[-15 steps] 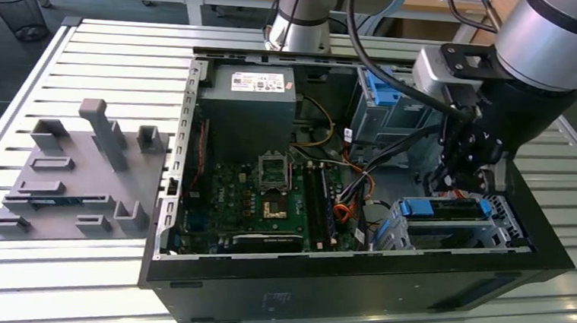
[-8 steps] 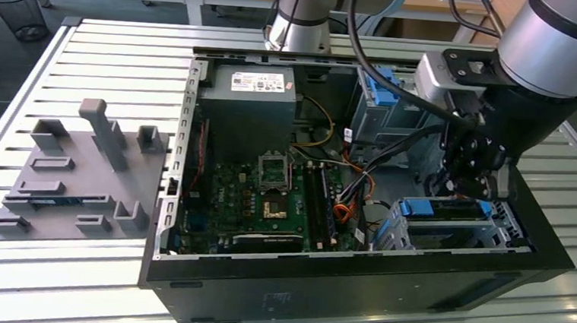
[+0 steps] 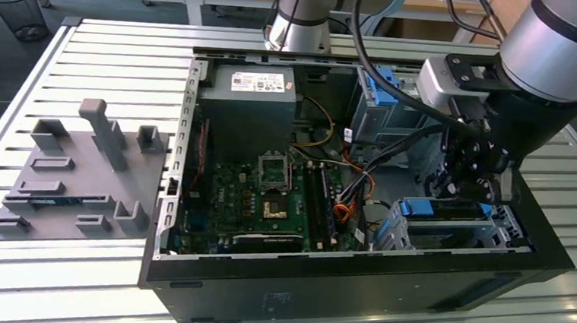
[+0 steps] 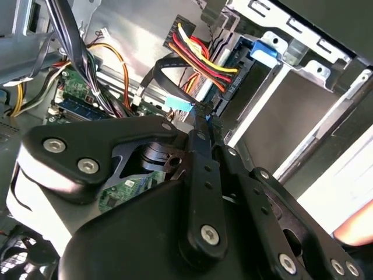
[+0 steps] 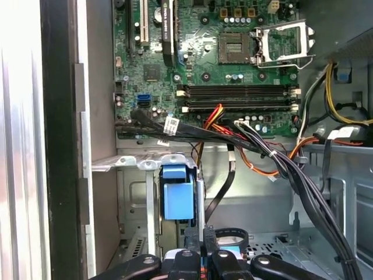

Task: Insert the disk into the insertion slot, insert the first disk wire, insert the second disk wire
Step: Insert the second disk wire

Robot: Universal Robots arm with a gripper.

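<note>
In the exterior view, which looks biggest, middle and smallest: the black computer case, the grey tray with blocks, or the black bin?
1. The black computer case looks biggest.
2. The grey tray with blocks comes next.
3. The black bin looks smallest, though it stands farther from the camera, so it may be bigger than it looks.

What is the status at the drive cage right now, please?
Gripper shut on a wire connector, low at the insertion slot. Disk seated in the slot. Cable bundle close by.

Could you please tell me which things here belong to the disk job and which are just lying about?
Job in hand: gripper; disk in its blue frame; insertion slot; black cable with teal plug beside the gripper.

Lying about: grey fixture plate; power supply; motherboard; mesh bin.
</note>
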